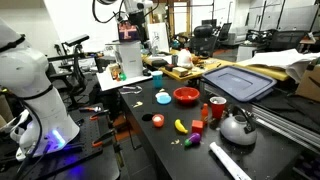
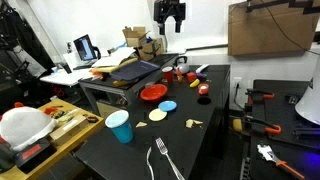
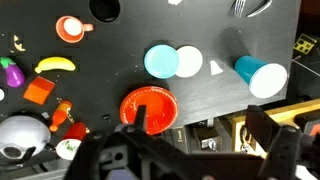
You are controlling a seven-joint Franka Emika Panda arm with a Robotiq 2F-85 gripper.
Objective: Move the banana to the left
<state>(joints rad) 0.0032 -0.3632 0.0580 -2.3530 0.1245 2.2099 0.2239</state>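
Note:
The banana (image 3: 55,64) is small, bright yellow and curved. It lies on the black table, left of centre in the wrist view, and in an exterior view (image 1: 181,125) it lies in front of the red bowl (image 1: 186,95). My gripper (image 3: 205,140) hangs high above the table, open and empty, with its dark fingers at the bottom of the wrist view. It also shows in an exterior view (image 2: 171,15), well above the objects. The red bowl (image 3: 150,105) lies just under my left finger.
Near the banana are a purple eggplant (image 3: 12,72), a red block (image 3: 40,92), an orange cup (image 3: 70,28) and a silver kettle (image 3: 20,135). A blue plate (image 3: 160,62), a white disc (image 3: 188,62), a cyan cup (image 3: 262,75) and a fork (image 2: 160,155) lie further off.

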